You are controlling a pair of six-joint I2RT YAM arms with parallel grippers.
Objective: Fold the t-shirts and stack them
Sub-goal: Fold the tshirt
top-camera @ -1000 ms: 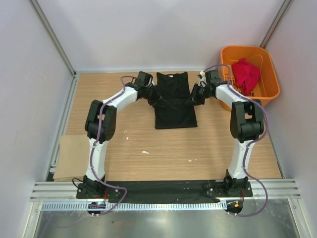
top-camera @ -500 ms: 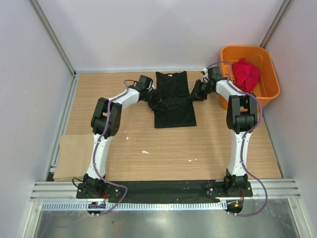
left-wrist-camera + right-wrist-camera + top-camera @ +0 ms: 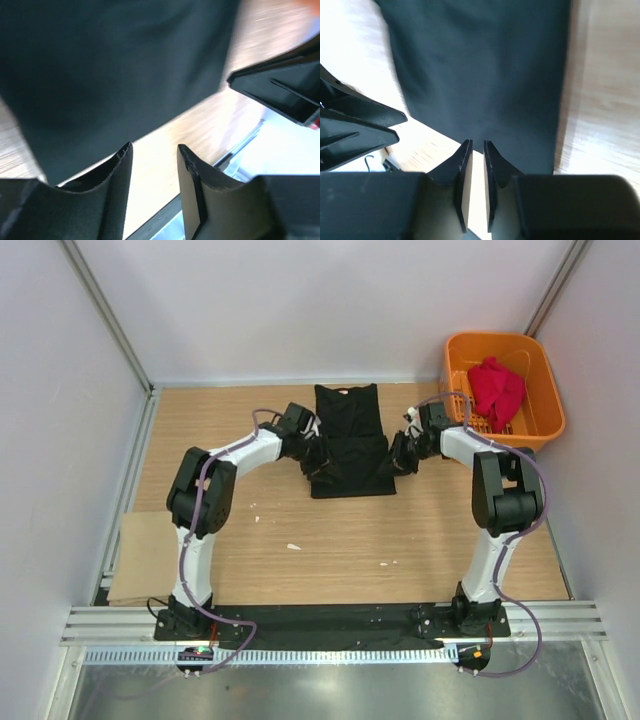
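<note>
Left gripper (image 3: 154,147) hangs with its fingers clearly parted and nothing between them; through the gap I see only bare table (image 3: 300,530). It sits at the left edge of the black t-shirt (image 3: 350,435), low down near the folded edge. Right gripper (image 3: 477,144) mirrors it at the shirt's right edge, its fingers drawn to a slim slit, also with only wood showing between them, so I read it as gripping nothing.

From above, the black t-shirt lies flat mid-table as a narrow rectangle, collar toward the far wall and a folded edge toward me. The red t-shirt (image 3: 495,388) is bunched up in the orange basket (image 3: 550,405) at the far right, well apart from the work.

Both wrist views are blurred, so I cannot tell whether either finger touches the cloth.

I expect the black shirt to be light, limp and a little slippery against itself: it will sag from any pinch and its layers may slide apart. I would take it at the two near folded corners, one per gripper, biting through the full thickness from the side edges. Lifting both corners together should carry the folded edge over toward the collar without twisting.
</note>
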